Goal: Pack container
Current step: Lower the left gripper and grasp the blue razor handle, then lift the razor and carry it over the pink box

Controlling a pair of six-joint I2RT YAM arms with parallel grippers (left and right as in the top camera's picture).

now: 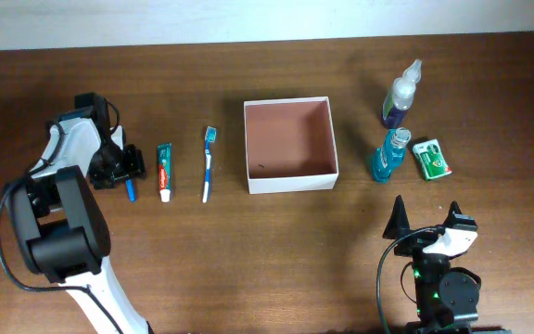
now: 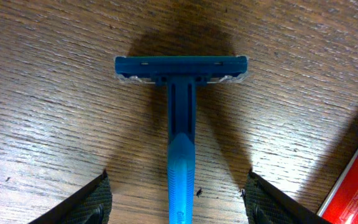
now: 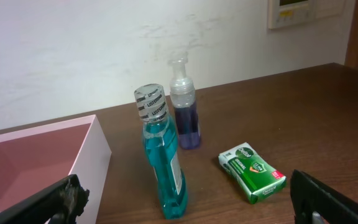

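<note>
The container (image 1: 290, 144) is set near the middle of the surface (image 1: 248, 269), open side up. The left hand (image 1: 123, 165) is found well to the container's left, beyond a toothbrush (image 1: 208, 164) and a toothpaste tube (image 1: 164, 172). The right hand (image 1: 426, 223) is held to the container's right, nearer the robot.

Only one corner of the container is caught in the right wrist view. From overhead the razor (image 2: 180, 112) is largely covered by the left hand. In the left wrist view its handle end is cut off.

The right hand is spread wide and nothing is held. A mouthwash bottle (image 3: 163, 155), a spray bottle (image 3: 184, 106) and a green packet (image 3: 252, 169) are seen ahead of it, right of the container. The left hand's fingers (image 2: 98, 202) are kept apart on either side of the razor handle, without touching it.
</note>
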